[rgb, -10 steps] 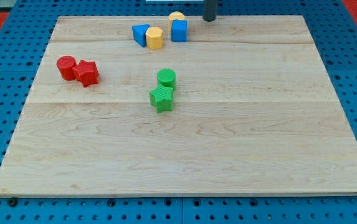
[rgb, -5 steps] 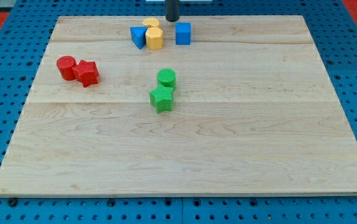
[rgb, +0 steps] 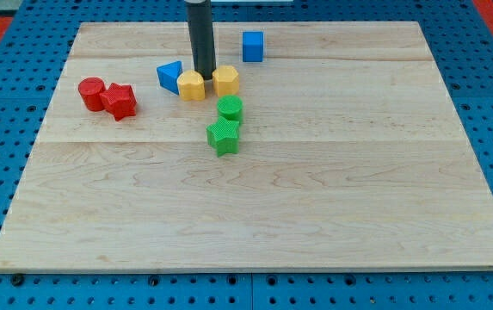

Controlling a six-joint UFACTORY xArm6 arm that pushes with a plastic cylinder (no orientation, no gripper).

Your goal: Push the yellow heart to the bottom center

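Note:
Two yellow blocks sit side by side in the upper middle of the board, one on the left (rgb: pixel 192 86) and one on the right (rgb: pixel 225 80). The left one is the heart and the right one a hexagon. My tip (rgb: pixel 203 74) stands just behind the gap between them, touching or nearly touching both. A blue triangle (rgb: pixel 169 76) lies right against the left yellow block's left side.
A blue cube (rgb: pixel 252 46) stands near the view's top. A green cylinder (rgb: pixel 230 108) and a green star (rgb: pixel 223 136) sit just below the yellow blocks. A red cylinder (rgb: pixel 92 92) and a red star (rgb: pixel 120 101) are at the left.
My tip moved left and then down the board. Both yellow blocks and the blue triangle were pushed down from the view's top. The blue cube shifted slightly right earlier and now stays put.

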